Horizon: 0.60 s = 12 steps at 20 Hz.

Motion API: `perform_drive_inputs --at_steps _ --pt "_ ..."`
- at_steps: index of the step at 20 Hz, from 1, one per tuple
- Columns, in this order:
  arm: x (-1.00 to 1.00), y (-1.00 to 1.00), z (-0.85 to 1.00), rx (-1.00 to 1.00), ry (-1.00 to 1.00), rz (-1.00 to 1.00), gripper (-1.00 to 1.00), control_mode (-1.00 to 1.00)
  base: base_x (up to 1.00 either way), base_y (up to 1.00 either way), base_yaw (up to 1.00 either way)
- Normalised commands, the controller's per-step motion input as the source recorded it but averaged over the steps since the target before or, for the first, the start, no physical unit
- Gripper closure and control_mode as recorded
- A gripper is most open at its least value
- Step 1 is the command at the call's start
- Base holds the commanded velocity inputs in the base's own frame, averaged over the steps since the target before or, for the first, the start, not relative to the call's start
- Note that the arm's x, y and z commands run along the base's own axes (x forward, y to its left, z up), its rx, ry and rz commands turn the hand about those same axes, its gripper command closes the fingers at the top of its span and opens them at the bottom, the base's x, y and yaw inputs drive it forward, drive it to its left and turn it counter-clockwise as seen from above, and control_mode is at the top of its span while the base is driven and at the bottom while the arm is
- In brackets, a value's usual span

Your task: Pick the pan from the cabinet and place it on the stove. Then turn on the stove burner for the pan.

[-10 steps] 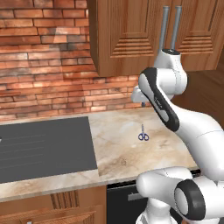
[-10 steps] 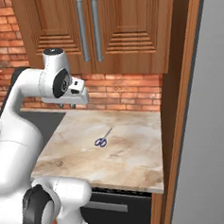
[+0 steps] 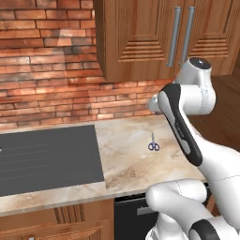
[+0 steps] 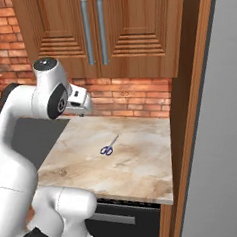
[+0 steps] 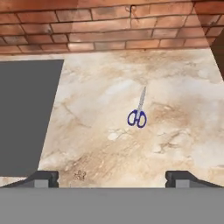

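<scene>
Step in hand, as I judge it: reach the cabinet and open a door, since the pan must come out before anything goes to the stove.

Nearest the camera, the pincer [image 5: 112,177] is spread wide and holds nothing; its two dark tips stand far apart at the bottom of the hand view, looking down on the surface [image 5: 175,144]; blue-handled scissors [image 5: 138,114] lie there alone, blades toward the brick wall [image 5: 109,30]; they are no part of the task and are best left untouched.

Arm pose: the forearm rises from the base, the elbow sits high, and the hand [image 4: 78,101] is carried just under the cabinet's lower edge, well above the surface.

To do it well: lift the hand to a bar handle [image 4: 102,31], keep the jaws spread until they straddle it, close, then pull along the door's swing, not straight back.

Farther off, the cabinet [image 4: 129,34] has both doors closed; the pan is presumably inside, though I cannot confirm it; the sink's drainboard lies dark to the left, bare where visible.
</scene>
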Motion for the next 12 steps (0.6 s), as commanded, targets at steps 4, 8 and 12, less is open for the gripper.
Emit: perform_drive_inputs --at_steps 4,8,12 --pt "-0.39 -0.44 0.01 0.02 -0.37 -0.11 -1.0 -1.0 0.0 0.0 0.0" --pt "-0.09 -0.43 0.25 0.01 -0.31 -0.08 -1.0 -1.0 0.0 0.0 0.0" --pt "0.0 -0.35 0.52 0.0 -0.24 -0.06 -1.0 -1.0 0.0 0.0 0.0"
